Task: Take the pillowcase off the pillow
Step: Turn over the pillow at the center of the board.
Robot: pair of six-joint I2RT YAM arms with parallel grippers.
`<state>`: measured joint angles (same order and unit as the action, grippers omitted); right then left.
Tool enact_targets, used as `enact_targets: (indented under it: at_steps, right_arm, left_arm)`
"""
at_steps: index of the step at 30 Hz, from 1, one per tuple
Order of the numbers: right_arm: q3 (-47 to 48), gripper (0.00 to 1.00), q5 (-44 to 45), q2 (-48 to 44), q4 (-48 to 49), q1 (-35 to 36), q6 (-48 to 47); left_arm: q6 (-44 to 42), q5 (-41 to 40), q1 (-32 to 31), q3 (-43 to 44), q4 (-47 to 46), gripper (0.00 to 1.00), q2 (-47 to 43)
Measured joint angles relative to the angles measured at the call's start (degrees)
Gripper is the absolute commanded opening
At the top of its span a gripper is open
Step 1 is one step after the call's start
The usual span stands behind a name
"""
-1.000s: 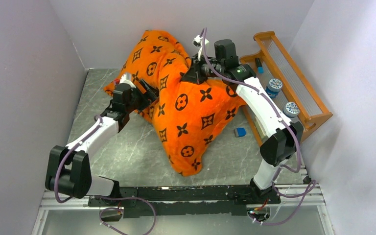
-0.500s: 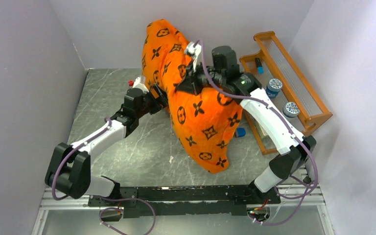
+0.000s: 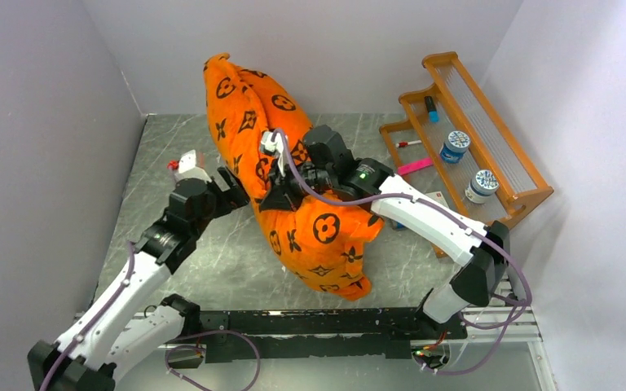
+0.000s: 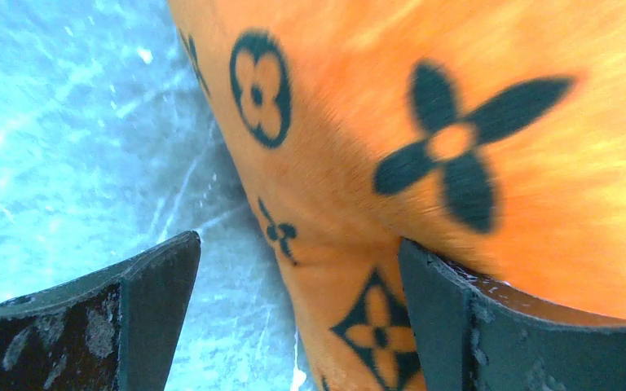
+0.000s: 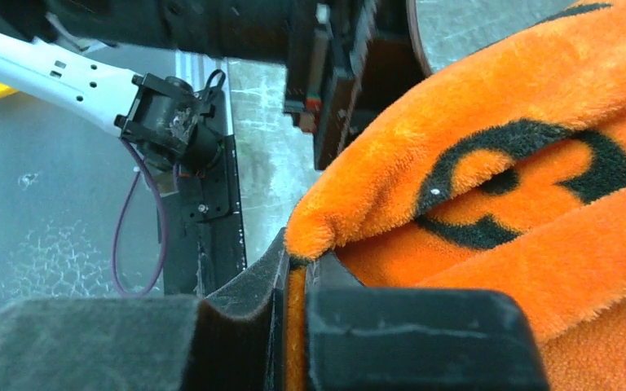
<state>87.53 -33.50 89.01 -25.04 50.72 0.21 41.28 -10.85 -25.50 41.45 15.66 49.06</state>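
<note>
The orange pillowcase (image 3: 310, 228) with dark brown motifs covers a plump bulk standing on end in mid-table. The white pillow itself is hidden inside it. My right gripper (image 3: 275, 194) is shut on a fold of the pillowcase (image 5: 456, 163) at its left middle; the wrist view shows orange plush pinched between the pads (image 5: 297, 326). My left gripper (image 3: 236, 189) is open right against the pillowcase's left side. In its wrist view the fabric (image 4: 424, 163) fills the right; one finger (image 4: 489, 326) presses against it, and the gripper (image 4: 297, 261) holds nothing.
An orange wooden rack (image 3: 530, 183) at the right holds two round tins (image 3: 456, 147) and a blue marker (image 3: 430, 107). A pink pen (image 3: 414, 167), a red-tipped marker (image 3: 407, 142) and a small blue block (image 3: 398, 224) lie by it.
The right arm has swung left and down, pulling the covered pillow toward table centre. The left arm drew back toward the near left, and the rack's left end is now uncovered.
</note>
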Motion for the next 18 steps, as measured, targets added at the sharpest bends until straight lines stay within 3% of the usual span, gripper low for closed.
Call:
enact_targets:
  at_steps: [9, 18]
  right_arm:
    - [3.69, 0.24, 1.46, 4.15, -0.57, 5.99, 0.00]
    - [5.33, 0.51, -4.94, 2.43, 0.76, 10.08, 1.57]
  left_arm:
    - [-3.02, -9.14, -0.52, 6.93, 4.35, 0.97, -8.37]
    - [-4.31, -11.72, -0.59, 6.93, 7.52, 0.97, -11.19]
